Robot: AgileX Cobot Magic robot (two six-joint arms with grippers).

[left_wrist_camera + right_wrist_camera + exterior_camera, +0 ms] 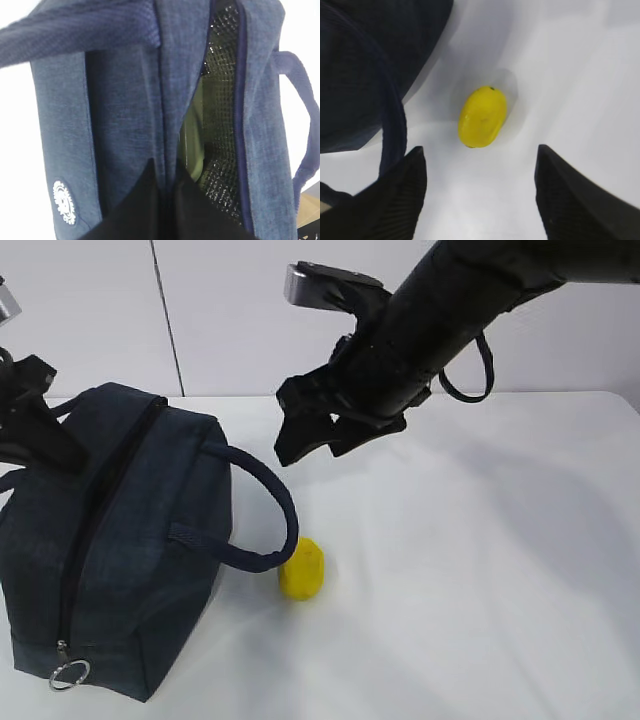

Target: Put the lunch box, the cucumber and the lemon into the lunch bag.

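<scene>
The navy lunch bag (120,550) stands at the left with its top zipper open. My left gripper (167,167) is shut on the fabric edge of the opening, pinching it from the bag's far end (60,452). Through the gap, the pale green lid of the lunch box (192,135) shows against the bag's dark lining. The cucumber is hidden. The yellow lemon (302,568) lies on the table just right of the bag's loop handle (265,510). Above the lemon (482,116) hangs my right gripper (479,150), open and empty, and well off the table (310,435).
The zipper's metal ring pull (68,674) hangs at the bag's near end. In the right wrist view the bag (365,60) and its handle (395,125) lie close to the left finger. The white table (480,560) stretches right of the lemon.
</scene>
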